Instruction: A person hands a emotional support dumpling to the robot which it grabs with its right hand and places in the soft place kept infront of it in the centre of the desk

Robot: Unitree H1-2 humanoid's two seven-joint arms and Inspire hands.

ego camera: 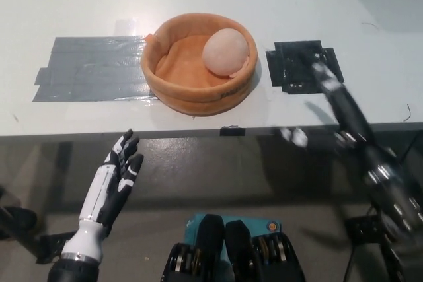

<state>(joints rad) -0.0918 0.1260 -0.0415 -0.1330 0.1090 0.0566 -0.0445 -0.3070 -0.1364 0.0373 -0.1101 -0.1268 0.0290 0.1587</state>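
Observation:
A pale pink dumpling plush (pixel 225 51) rests inside the round orange soft basket (pixel 173 85) at the middle of the white desk, leaning against the basket's right wall. My black right hand (pixel 334 107) is blurred by motion at the desk's right front edge, well clear of the basket, its fingers spread and holding nothing. Below the desk edge at the lower left my white left hand (pixel 114 183) rests, fingers apart and empty.
Grey tape strips (pixel 89 76) cover the desk left of the basket. A black tape patch (pixel 301 65) lies right of the basket. The desk's front edge (pixel 198 133) runs across the middle of the view.

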